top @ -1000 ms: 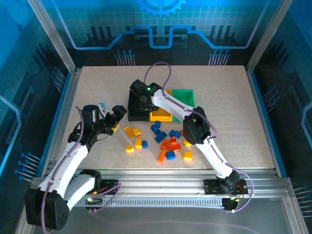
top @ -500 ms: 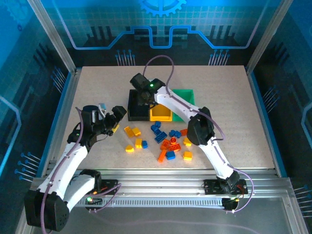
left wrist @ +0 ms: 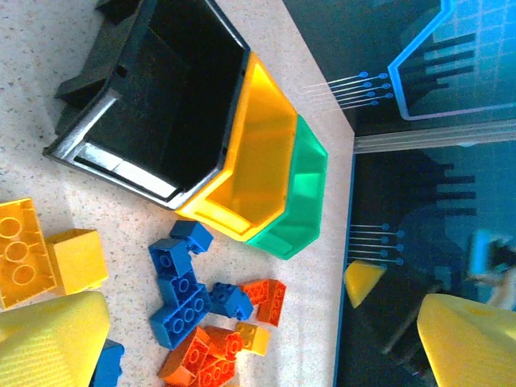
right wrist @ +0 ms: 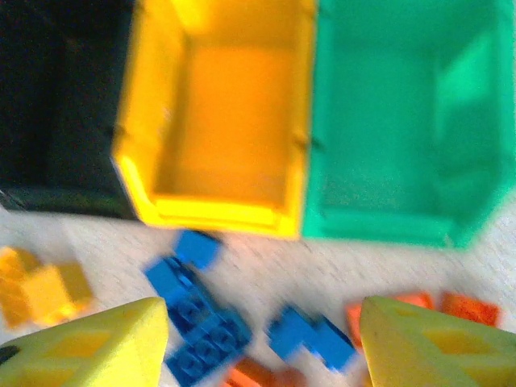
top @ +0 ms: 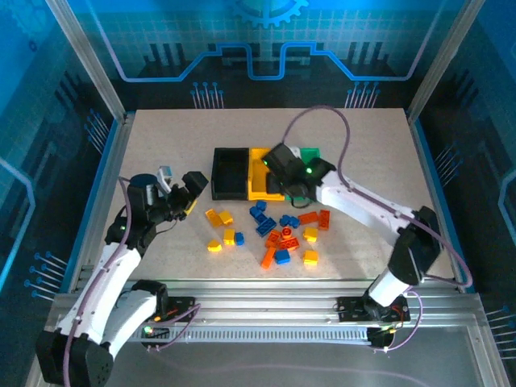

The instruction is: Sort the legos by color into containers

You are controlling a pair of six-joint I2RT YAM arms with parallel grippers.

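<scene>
The legos lie loose on the table in front of the bins: yellow ones [top: 218,216] at the left, blue ones [top: 261,214] in the middle, orange ones [top: 282,239] toward the right. The black bin [top: 230,171], yellow bin [top: 260,190] and green bin [top: 310,152] stand joined in a row. My right gripper [top: 284,192] hovers open at the front of the yellow and green bins. In the right wrist view it [right wrist: 258,347] spans blue legos [right wrist: 201,310], blurred. My left gripper [top: 193,195] is open left of the pile, holding nothing. The yellow bin [right wrist: 218,121] and green bin [right wrist: 395,121] look bare inside.
The left wrist view takes in the black bin [left wrist: 121,81], the blue cluster [left wrist: 181,290] and two yellow bricks [left wrist: 48,254]. Aluminium posts and blue walls ring the table [top: 379,161]. Bare tabletop lies at the right and at the back.
My right arm has swung from over the black bin to the right and nearer, its elbow now far out to the right. My left arm has hardly moved.
</scene>
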